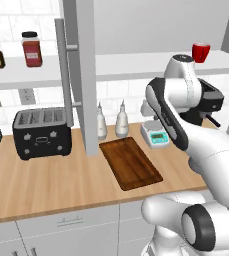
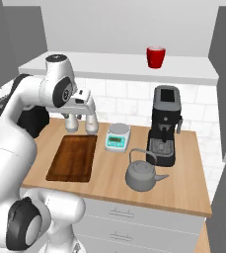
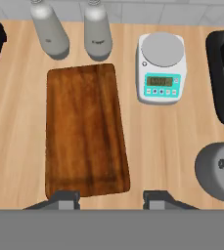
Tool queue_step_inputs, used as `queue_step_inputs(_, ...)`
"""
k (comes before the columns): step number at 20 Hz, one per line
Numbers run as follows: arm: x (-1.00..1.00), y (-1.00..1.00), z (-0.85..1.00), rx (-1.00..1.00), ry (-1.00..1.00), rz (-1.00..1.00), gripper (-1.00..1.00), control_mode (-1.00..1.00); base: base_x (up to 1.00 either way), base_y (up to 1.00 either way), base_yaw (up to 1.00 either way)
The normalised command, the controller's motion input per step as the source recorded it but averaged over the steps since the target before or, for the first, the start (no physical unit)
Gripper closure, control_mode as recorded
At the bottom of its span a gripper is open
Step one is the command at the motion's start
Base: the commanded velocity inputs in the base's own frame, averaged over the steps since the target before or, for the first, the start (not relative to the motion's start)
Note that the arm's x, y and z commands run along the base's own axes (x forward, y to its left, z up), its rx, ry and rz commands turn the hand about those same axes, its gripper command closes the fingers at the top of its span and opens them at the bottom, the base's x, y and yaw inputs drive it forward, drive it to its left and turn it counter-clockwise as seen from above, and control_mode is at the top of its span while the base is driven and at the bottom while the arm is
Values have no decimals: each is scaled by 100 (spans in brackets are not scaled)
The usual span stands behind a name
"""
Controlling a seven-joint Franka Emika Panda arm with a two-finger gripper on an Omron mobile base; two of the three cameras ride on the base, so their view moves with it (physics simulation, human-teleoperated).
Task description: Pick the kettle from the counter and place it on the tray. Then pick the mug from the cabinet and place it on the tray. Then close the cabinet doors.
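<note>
From the hand view, the gripper (image 3: 111, 197) hangs high over the counter (image 3: 182, 141) with its jaws partly apart and nothing between them; only the finger tips (image 3: 64, 197) show. The tray (image 3: 86, 129) lies bare just above them, its near end at 12 o'clock. The kettle (image 3: 218, 171) sits at 3 o'clock, cut off by the frame edge. In the right base view it stands whole before the coffee machine (image 2: 165, 123), and the mug (image 2: 155, 57) rests on the cabinet (image 2: 134, 66) shelf. One open cabinet door (image 1: 83, 75) hides part of the counter behind it.
</note>
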Motion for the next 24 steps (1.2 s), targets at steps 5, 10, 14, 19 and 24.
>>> queue_step_inputs(5, -3, -11, -6, 1, 0, 0, -100, -100, 0, 0, 0)
queue_step_inputs(10, -34, -52, -31, 3, -3, -26, -100, -100, 0, 0, 0)
queue_step_inputs(14, -25, -53, -34, 0, -3, -55, -100, -100, 0, 0, 0)
queue_step_inputs(19, -3, -63, -29, 7, -1, -58, -100, -100, 0, 0, 0)
queue_step_inputs(24, 15, -75, -13, 23, -6, -25, -100, -100, 0, 0, 0)
